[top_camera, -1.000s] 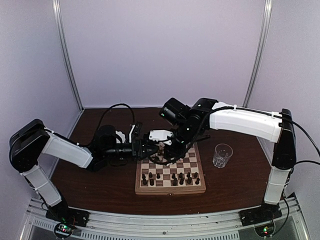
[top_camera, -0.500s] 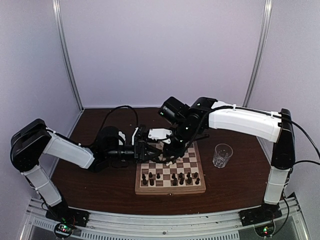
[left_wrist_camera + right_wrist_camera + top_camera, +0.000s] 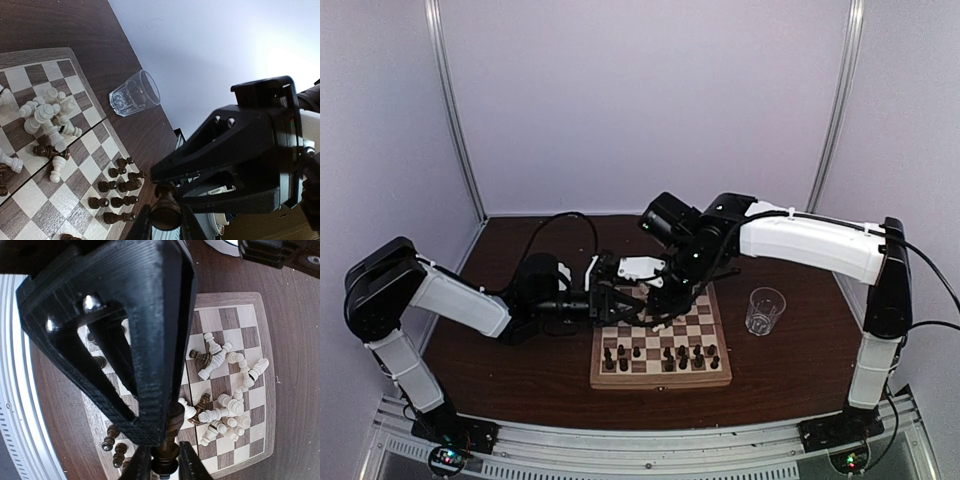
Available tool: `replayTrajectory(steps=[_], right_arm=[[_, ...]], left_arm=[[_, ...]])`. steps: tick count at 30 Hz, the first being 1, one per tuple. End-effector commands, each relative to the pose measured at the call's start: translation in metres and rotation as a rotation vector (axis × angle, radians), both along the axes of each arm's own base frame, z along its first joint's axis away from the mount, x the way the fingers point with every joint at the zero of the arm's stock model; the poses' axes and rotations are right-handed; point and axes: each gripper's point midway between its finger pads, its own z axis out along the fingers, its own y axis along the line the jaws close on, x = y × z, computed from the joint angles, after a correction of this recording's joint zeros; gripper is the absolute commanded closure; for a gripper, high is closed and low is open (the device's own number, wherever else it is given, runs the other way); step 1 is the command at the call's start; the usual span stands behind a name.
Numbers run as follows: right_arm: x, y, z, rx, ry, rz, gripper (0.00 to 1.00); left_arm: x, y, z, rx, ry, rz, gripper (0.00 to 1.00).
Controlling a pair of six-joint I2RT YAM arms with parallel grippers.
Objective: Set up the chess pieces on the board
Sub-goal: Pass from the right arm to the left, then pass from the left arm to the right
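Both arms meet over the far left of the board. One dark piece is in the air there, not on any square. The left claw is clamped on it. The right claw also has it pinched between its fingers, coming in from the opposite side. Reads as a hand-off, with both holding the same piece.

The rest of the set:
- white heap lies tipped over on the far half, a few dark ones mixed in
- dark men stand in the near rows
- glass is on the table, well apart to the right

Risks:
- Double grip. If either arm pulls away while both are clamped, the tiny piece twists or pops out.
- Early release. If one lets go before the other grip is firm, the piece drops into the white heap, rolls and scatters it further.
- Small round wooden body, little to hold. Likely to tilt in the taking claw, then get set down crooked and topple.
- Fingers are very crowded. The wrist views are partly blocked by the other claw, so finger-on-finger contact is likely on parting.
- A low exit path over the board could sweep the lying white men or knock the standing dark men.
- Glass risk looks low unless the right arm swings wide.
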Motion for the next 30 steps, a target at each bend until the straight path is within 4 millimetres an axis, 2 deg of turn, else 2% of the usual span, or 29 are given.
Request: replayTrajectory(steps=[1, 4, 9, 12, 16, 23, 30], right_arm=[[-0.010, -0.009, 0.029, 0.075, 0.027, 0.024, 0.65], [-0.006, -0.022, 0.058, 0.218, 0.141, -0.023, 0.58], [0.019, -0.059, 0.108, 0.523, 0.293, -0.154, 0.53], [0.028, -0.070, 0.121, 0.652, 0.381, -0.208, 0.52], [0.024, -0.066, 0.116, 0.710, 0.471, -0.200, 0.52], [0.030, -0.050, 0.110, 0.753, 0.557, -0.210, 0.52], [0.009, -0.027, 0.103, 0.710, 0.591, -0.145, 0.52]], left_arm=[[0.000, -0.008, 0.036, -0.109, -0.121, -0.034, 0.91], [0.001, -0.008, 0.044, -0.133, -0.139, -0.029, 0.93], [0.005, -0.007, 0.069, -0.212, -0.202, 0.007, 0.93], [0.009, -0.004, 0.086, -0.278, -0.251, 0.044, 0.93], [0.016, -0.005, 0.096, -0.332, -0.243, 0.074, 0.94], [0.016, -0.012, 0.101, -0.405, -0.191, 0.072, 0.94], [0.016, -0.015, 0.104, -0.414, -0.179, 0.063, 0.94]])
